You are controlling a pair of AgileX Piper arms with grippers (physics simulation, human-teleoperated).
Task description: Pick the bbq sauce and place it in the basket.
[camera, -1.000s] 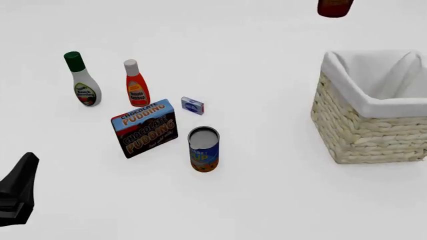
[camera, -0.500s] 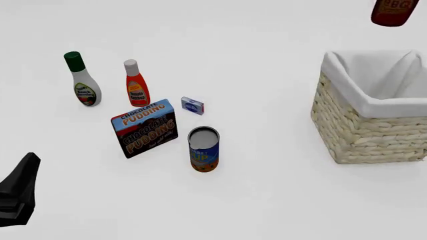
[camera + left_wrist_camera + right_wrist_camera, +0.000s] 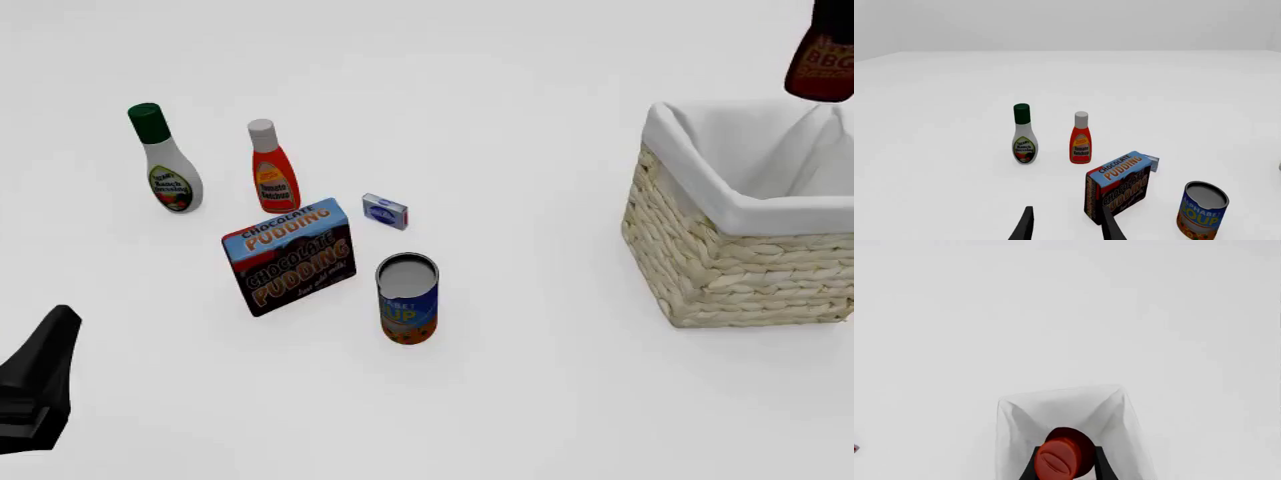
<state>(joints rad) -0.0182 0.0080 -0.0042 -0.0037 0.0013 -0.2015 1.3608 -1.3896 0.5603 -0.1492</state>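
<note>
White and plain, the table [image 3: 534,400] carries several groceries on its left part and the basket [image 3: 721,270] on its right part. At the top right corner of the front view the bbq sauce [image 3: 823,62] hangs in the air, above the far side of the basket and not touching it. In the right wrist view the red cap of this bottle sits between the 2 dark fingers of the right gripper [image 3: 1066,462], so this gripper is closed around the bottle, and the white cloth lining lies directly below it.

I judge that the step in hand is the lowering. To do it well, the bottle should first be centred over the opening, away from the far rim, and kept upright. Then it should go down inside the lining before the fingers let go, because a slim bottle dropped from high can tip or bounce out.

Far from this, the left gripper [image 3: 1066,226] waits low with its fingers apart and holding nothing, near the chocolate pudding box [image 3: 1118,186].
</note>
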